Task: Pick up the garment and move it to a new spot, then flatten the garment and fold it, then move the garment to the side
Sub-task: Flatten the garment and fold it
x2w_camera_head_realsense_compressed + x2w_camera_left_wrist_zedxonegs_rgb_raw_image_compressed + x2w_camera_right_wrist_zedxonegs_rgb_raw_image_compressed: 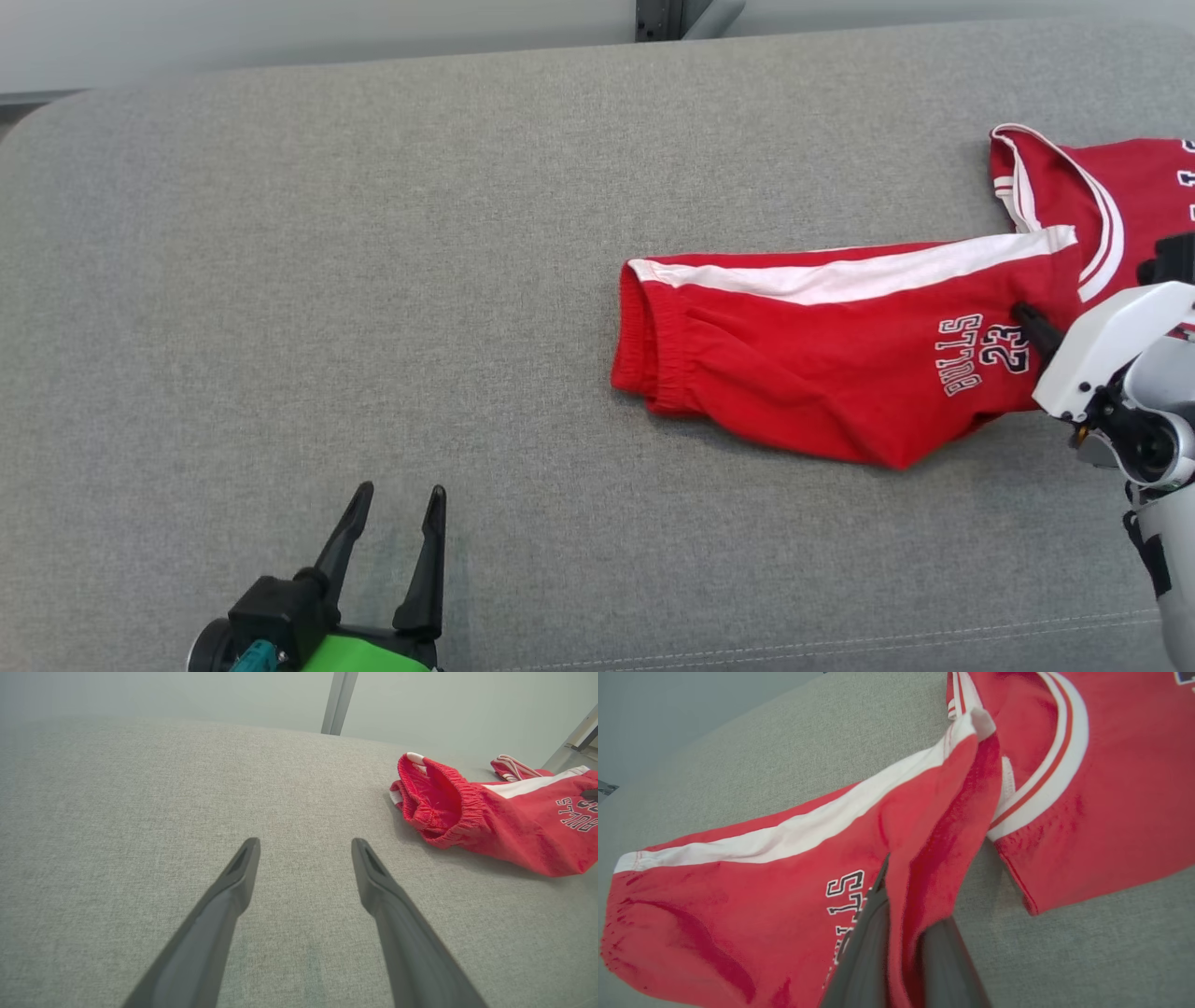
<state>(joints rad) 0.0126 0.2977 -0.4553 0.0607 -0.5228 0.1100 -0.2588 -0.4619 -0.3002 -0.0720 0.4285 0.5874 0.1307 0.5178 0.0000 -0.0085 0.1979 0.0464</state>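
Observation:
Red shorts (822, 373) with a white side stripe and "BULLS 23" lettering lie on the grey cushion, waistband toward the left. My right gripper (1034, 329) is shut on the leg-end edge of the shorts (738, 877); in the right wrist view the cloth runs between the two fingers of the gripper (908, 891) and is lifted slightly there. My left gripper (397, 499) stands open over bare cushion at the lower left, well apart from the shorts (514, 821), with nothing between the fingers of the gripper (306, 847).
A red jersey (1130, 196) with white trim lies at the far right, partly under the shorts' end, also seen as the jersey (1111, 788). The grey fabric cushion (373, 233) spreads wide to the left. A wall and a metal post (338, 702) stand behind it.

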